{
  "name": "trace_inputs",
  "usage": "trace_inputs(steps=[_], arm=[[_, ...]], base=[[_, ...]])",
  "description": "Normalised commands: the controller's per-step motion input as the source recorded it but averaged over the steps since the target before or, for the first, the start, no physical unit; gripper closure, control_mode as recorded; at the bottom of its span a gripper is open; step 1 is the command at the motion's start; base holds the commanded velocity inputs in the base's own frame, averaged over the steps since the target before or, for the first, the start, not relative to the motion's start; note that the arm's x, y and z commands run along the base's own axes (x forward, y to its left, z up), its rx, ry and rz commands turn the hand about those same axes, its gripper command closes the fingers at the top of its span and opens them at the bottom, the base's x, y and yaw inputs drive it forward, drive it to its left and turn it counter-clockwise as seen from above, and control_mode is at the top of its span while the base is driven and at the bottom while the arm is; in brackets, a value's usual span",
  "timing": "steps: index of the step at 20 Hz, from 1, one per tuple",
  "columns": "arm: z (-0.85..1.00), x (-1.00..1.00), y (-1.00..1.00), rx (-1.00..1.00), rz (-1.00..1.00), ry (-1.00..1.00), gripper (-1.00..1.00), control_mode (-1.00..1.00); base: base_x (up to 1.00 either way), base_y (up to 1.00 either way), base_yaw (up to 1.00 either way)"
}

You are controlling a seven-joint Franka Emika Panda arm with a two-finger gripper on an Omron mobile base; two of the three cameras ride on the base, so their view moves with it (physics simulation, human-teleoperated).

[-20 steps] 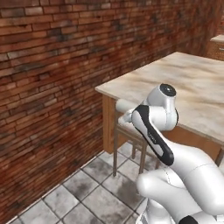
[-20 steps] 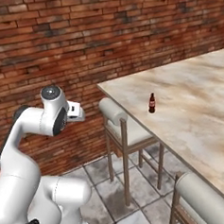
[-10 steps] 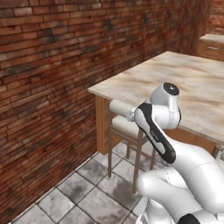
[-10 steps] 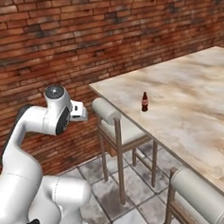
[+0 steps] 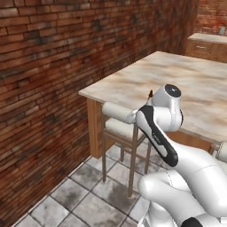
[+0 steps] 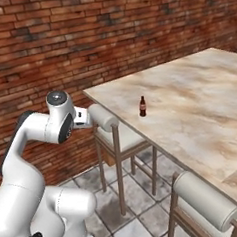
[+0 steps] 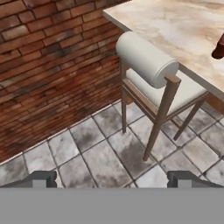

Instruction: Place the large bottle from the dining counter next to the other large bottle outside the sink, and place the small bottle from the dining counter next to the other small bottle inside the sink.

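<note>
Gripper (image 7: pixel 112 178) jaws stand spread to their full width in the hand view, with the two dark finger tips (image 7: pixel 39 178) far apart at the bottom and nothing between them. Beyond them lie grey stone floor tiles (image 7: pixel 83 153), a red brick wall (image 7: pixel 48 65) and a wooden stool with a cream roll cushion (image 7: pixel 146 59), tucked against the edge of the long beige marble-patterned dining counter (image 7: pixel 183 26). A small dark brown bottle (image 7: pixel 218 47) shows partly at the right edge, standing on that counter.

Left base view: the white arm (image 5: pixel 177 150) rises from the lower right, its wrist level with the counter's near edge. The counter (image 5: pixel 177 80) extends back toward the wooden cabinets (image 5: pixel 208 46). The stool (image 5: pixel 122 119) stands at the counter's corner. A dark sliver of the bottle (image 5: pixel 150 94) appears just above the wrist.

Right base view: the bottle (image 6: pixel 143 107) stands upright on the counter (image 6: pixel 199 100), near its edge, well apart from the arm's hand (image 6: pixel 80 118). Two cushioned stools, one near the bottle (image 6: pixel 108 123) and one in the foreground (image 6: pixel 206 202), line the counter's near side.
</note>
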Motion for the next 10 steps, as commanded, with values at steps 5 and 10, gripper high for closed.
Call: trace_inputs(steps=[5, 10], arm=[[0.0, 0.0, 0.0, 0.0, 0.0, 0.0, -1.0, 1.0], [0.0, 0.0, 0.0, 0.0, 0.0, 0.0, -1.0, 1.0]], base=[[0.21, -0.15, -0.27], [0.2, -0.12, -0.28]])
